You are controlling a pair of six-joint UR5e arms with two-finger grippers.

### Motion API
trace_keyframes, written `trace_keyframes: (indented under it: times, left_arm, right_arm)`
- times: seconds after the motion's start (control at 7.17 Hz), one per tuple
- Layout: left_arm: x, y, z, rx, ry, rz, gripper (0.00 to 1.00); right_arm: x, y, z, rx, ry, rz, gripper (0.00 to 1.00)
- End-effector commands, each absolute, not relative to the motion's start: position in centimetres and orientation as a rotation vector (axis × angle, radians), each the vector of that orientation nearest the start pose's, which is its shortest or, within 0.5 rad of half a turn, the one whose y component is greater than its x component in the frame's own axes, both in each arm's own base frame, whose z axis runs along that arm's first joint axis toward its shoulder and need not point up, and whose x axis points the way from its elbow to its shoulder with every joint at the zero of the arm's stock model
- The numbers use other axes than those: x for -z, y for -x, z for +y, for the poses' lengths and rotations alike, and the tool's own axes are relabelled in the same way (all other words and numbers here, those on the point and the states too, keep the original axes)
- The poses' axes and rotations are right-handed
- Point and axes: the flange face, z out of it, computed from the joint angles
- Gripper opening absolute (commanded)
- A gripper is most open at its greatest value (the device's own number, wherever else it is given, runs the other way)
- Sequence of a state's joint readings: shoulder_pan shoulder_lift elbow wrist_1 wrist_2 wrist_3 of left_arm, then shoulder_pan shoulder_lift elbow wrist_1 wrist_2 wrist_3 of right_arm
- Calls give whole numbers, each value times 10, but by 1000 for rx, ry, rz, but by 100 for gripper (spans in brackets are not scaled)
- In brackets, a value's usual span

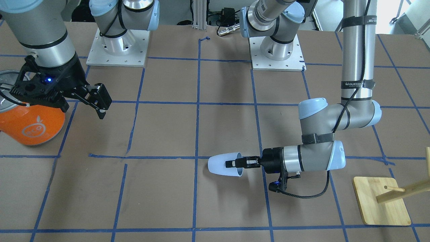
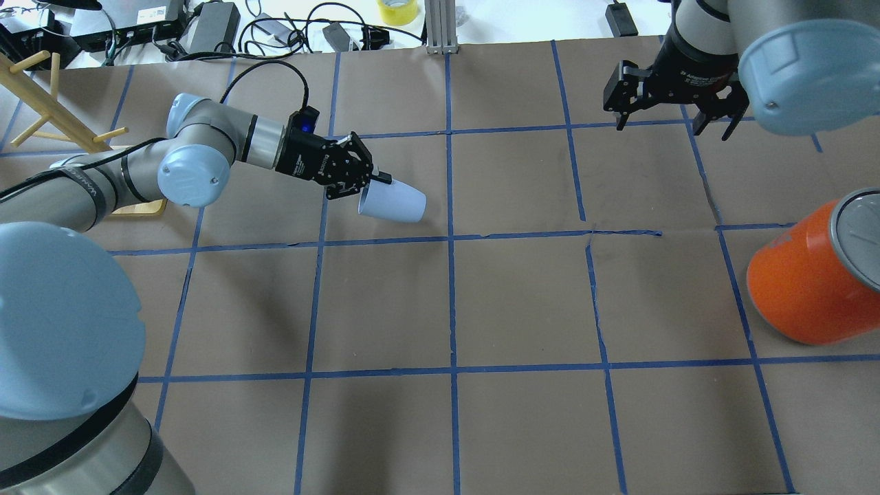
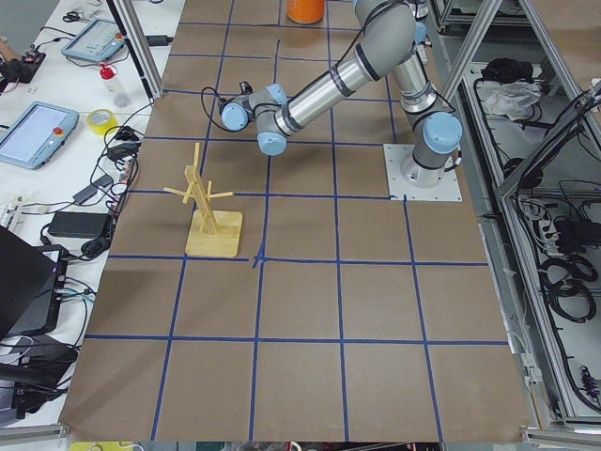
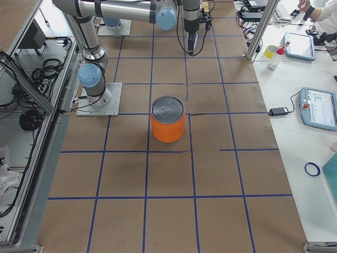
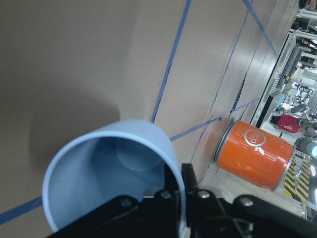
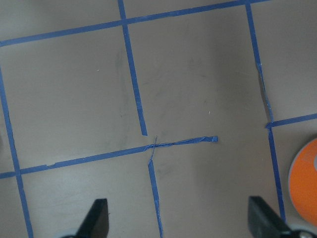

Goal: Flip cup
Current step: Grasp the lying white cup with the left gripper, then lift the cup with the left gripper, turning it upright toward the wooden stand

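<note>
The pale blue-white cup (image 1: pixel 221 164) (image 2: pixel 395 203) lies on its side, its mouth towards my left gripper, low over the brown paper; I cannot tell whether it touches. My left gripper (image 1: pixel 235 163) (image 2: pixel 375 182) is shut on the cup's rim, one finger inside and one outside. The left wrist view looks into the cup's bluish inside (image 5: pixel 99 173), with the left gripper (image 5: pixel 176 198) pinching the rim at the bottom. My right gripper (image 1: pixel 97 101) (image 2: pixel 677 124) is open and empty, hanging above the table far from the cup; its fingertips (image 6: pixel 96 218) show spread wide.
A large orange can (image 1: pixel 32 124) (image 2: pixel 811 282) with a silver top stands near my right arm. A wooden peg rack on a square base (image 1: pixel 383 201) (image 2: pixel 41 103) stands beside my left arm. Blue tape lines grid the brown paper.
</note>
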State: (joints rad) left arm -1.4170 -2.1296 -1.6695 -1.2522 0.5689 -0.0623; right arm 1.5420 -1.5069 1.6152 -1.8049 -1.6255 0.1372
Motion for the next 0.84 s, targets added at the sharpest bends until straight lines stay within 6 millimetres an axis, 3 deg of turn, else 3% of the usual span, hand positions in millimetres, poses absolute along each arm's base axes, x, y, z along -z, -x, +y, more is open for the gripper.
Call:
trace_keyframes:
  times: [0.0,0.28,0.42,0.7]
  left_arm:
    - [-284,113,-669,221,-534,-2128,0]
    - [-307,84,-689,67,-515,-2507,0]
    - [-314,70,-697,-35,-402,-2748,0]
    - [-302,58,-701,-107,97,-3126,0]
  right_arm:
    - [-454,-115,-532,187,-262,3166,100]
    - [-459,-115,-529,201,-262,3177,100]
    - [-463,-118,-528,209,-253,3163,100]
    - [-471,-131,-506,135,-210,3170,100]
